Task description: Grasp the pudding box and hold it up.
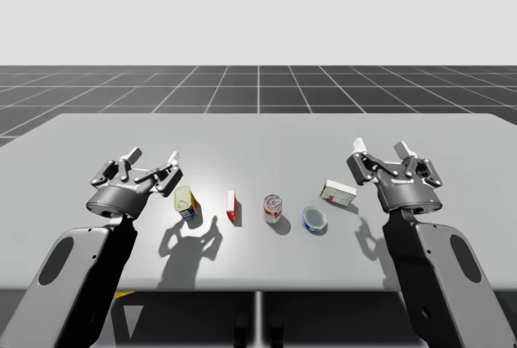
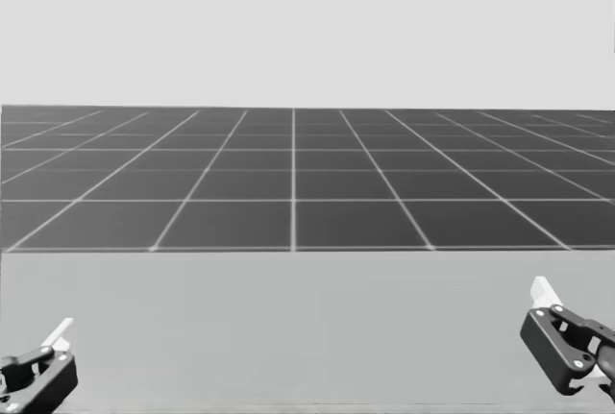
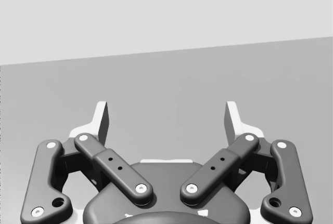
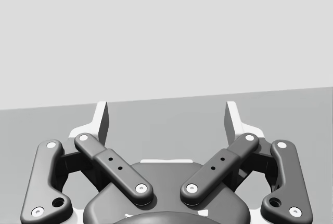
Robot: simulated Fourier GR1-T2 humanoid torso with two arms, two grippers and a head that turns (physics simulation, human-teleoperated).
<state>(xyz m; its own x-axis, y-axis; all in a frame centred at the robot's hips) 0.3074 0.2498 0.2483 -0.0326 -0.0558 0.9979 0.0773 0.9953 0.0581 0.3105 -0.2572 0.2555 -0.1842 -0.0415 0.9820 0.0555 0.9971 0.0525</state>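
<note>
Left claw [image 1: 153,157] and right claw [image 1: 380,148] are both hanging open, gripping nothing.

Over the bench [image 1: 266,134] the left claw is hovering with its fingers spread wide, just beside a yellow can [image 1: 186,203]. The right claw is doing the same on the other side, fingers apart. The pudding box [image 1: 338,192], white with a red edge, is standing on its long narrow side on the bench just beside the right claw, toward the middle. Between the arms a row is sitting: a red box [image 1: 232,207] standing on its edge, a red-and-white can [image 1: 273,208] upright, and a flat blue can [image 1: 315,220] near the pudding box.
</note>
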